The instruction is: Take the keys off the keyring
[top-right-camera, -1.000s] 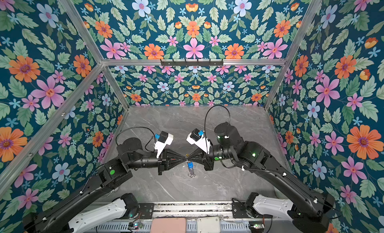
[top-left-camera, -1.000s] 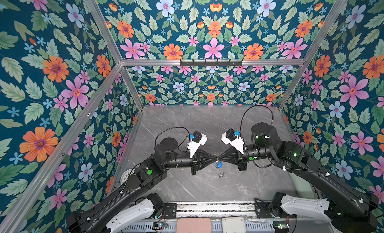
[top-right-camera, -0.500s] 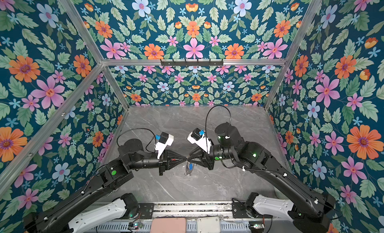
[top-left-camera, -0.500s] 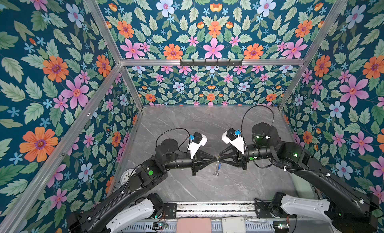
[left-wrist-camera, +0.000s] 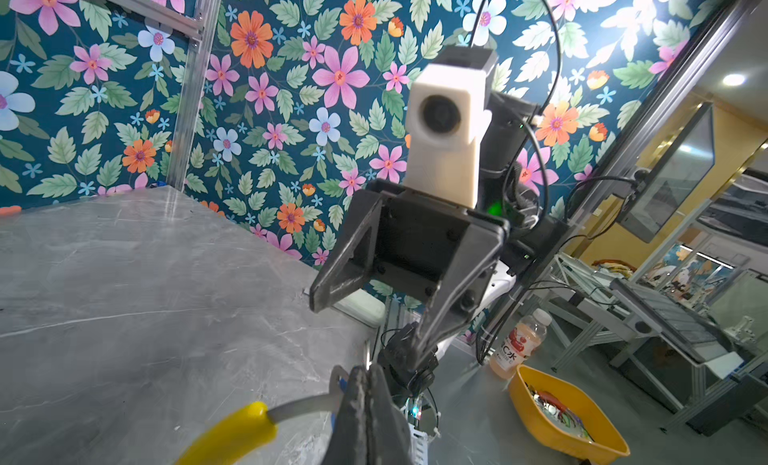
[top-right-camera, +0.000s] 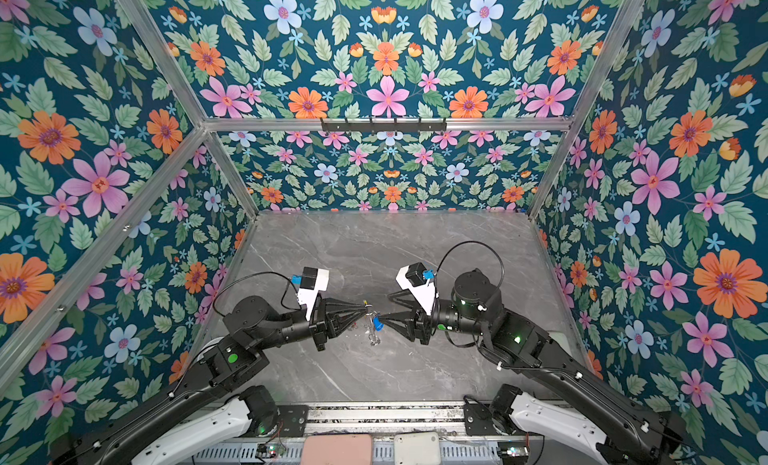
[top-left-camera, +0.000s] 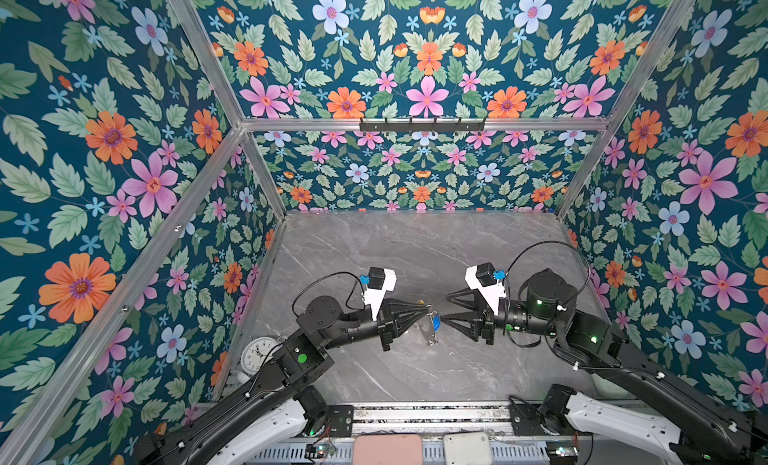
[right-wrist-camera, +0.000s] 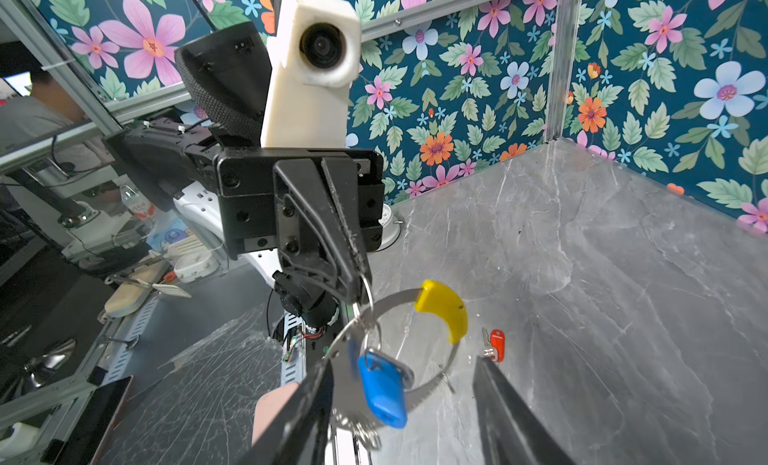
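In both top views, looking steeply down from high above the near edge of the table (top-left-camera: 415, 251), far off, sharing almost the whole scene. From the left wrist, close up, facing the right gripper (left-wrist-camera: 363, 332) and its white camera (left-wrist-camera: 440, 118). From the right wrist, close up, facing the left gripper (right-wrist-camera: 359, 292) the opposite way. Shared by both wrist views: the keyring (right-wrist-camera: 442, 311), very near each lens.

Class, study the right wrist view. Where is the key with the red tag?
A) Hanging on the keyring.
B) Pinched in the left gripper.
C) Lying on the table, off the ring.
C: the red key lies on the grey table, apart from the keyring, which carries the blue key.
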`<state>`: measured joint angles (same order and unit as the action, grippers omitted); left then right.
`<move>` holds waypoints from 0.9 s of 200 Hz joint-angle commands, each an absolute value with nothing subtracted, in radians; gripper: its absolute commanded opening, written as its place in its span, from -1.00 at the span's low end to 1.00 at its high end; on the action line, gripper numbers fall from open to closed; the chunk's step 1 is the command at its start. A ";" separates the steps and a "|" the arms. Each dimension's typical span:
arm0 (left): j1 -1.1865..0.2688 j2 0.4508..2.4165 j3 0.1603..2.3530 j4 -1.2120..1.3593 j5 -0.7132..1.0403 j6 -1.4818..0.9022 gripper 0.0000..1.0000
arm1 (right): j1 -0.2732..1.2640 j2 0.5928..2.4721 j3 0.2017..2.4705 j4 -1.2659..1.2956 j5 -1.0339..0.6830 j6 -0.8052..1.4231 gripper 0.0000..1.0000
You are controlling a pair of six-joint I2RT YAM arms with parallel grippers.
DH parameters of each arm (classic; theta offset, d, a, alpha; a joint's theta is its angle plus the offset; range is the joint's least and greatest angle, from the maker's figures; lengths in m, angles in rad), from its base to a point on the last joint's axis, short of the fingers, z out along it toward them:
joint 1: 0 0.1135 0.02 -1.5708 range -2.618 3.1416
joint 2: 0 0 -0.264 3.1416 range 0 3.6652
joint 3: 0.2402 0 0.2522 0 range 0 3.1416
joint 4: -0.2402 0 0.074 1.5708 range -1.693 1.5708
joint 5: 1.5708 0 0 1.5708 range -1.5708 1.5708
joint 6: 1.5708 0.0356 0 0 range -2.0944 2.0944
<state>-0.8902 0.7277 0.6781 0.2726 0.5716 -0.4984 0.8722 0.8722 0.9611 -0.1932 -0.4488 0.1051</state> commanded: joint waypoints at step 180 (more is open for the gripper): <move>-0.890 0.730 0.630 0.497 0.593 -0.575 -1.00 | 0.874 0.911 0.892 -0.001 -0.579 0.179 -0.84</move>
<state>-0.8906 0.7341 0.6300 0.4511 0.6064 -0.5728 0.8722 0.9085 0.8833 -0.0227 -0.5610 0.1768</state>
